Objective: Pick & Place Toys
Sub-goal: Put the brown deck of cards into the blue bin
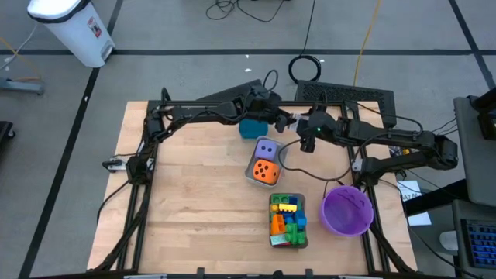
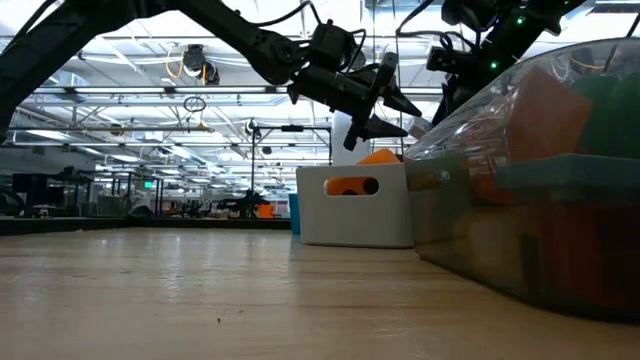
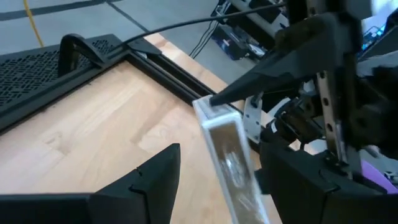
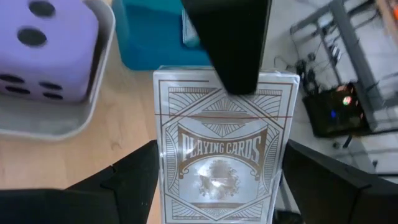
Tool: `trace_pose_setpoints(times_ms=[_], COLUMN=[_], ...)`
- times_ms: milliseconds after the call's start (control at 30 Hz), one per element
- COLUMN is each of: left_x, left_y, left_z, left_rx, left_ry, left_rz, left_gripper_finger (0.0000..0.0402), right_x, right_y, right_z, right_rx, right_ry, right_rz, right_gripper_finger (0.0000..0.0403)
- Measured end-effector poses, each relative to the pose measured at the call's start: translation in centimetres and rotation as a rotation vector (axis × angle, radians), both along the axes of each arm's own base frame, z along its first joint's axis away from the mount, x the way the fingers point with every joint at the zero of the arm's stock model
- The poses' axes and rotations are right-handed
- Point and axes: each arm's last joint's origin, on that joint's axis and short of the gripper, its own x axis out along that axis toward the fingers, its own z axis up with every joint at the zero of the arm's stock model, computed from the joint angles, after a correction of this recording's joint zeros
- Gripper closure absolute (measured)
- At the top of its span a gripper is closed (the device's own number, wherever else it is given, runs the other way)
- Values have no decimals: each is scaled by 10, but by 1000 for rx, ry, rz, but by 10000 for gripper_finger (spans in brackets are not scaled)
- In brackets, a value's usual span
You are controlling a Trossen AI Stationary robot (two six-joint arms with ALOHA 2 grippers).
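A white playing-card box (image 4: pixel 221 149) hangs in the air over the table's far middle, with my right gripper (image 4: pixel 221 186) shut on it. My left gripper (image 3: pixel 221 155) comes from the left and is open. Its fingers stand on either side of the box's far end (image 3: pixel 214 118), one of them (image 4: pixel 230 50) over the printed face. The toys are untouched. A purple die (image 1: pixel 266 148) and an orange die (image 1: pixel 264 171) sit in a grey tray (image 1: pixel 249 172). Several coloured bricks (image 1: pixel 287 219) fill a second tray. My right gripper pinches the card box by its two long side edges (image 4: pixel 163 186) between its two fingers, at the end nearer the wrist. The fingers come from the table's right, slanting down, and lie along the box. The box is lifted clear and sticks out ahead of them. My left gripper: I cannot tell whether its fingers touch the box.
A purple round bowl (image 1: pixel 346 211) stands near the right edge, beside the brick tray (image 1: pixel 301 240). A teal box (image 1: pixel 253 128) sits on the far part of the table under the left arm. A black mesh stand (image 1: pixel 353 94) lies beyond the far edge. Bare wood lies at left and near.
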Motion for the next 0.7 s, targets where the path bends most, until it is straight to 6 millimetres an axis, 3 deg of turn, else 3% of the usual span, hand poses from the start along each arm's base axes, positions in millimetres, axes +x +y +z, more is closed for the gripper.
trace_pose_setpoints(times_ms=[700], left_x=[0], left_y=[0], left_z=[1], left_rx=[8], left_ry=[-1], left_rz=[-12], left_gripper_finger=[174], right_x=[12], right_y=[6], right_z=[4], right_rx=[-58], right_ry=[-53], right_rz=[79], right_gripper_finger=[108])
